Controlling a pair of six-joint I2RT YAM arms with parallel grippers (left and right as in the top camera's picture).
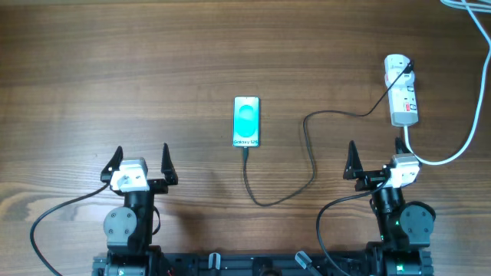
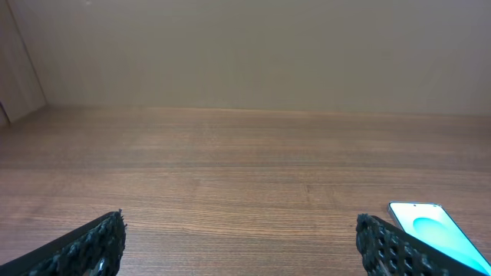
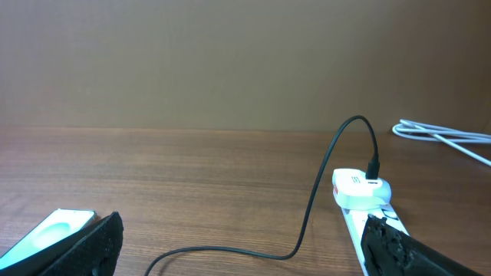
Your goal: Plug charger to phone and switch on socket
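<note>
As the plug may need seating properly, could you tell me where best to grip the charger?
Grip the charger on its short straight stretch just short of the phone, coming from above and pinching across it side to side. There it lies flat and runs straight in line with the phone before looping away.

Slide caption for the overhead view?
Lit phone mid-table, charger looping from it to the socket; left gripper and right gripper open at the near edge.

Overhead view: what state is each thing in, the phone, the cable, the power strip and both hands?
Phone: screen lit, lying flat.
Power strip: switch position unreadable.
Charger cable: one end in the power strip, the other at the phone's bottom edge, seemingly plugged.
Left hand: open, empty.
Right hand: open, empty.
</note>
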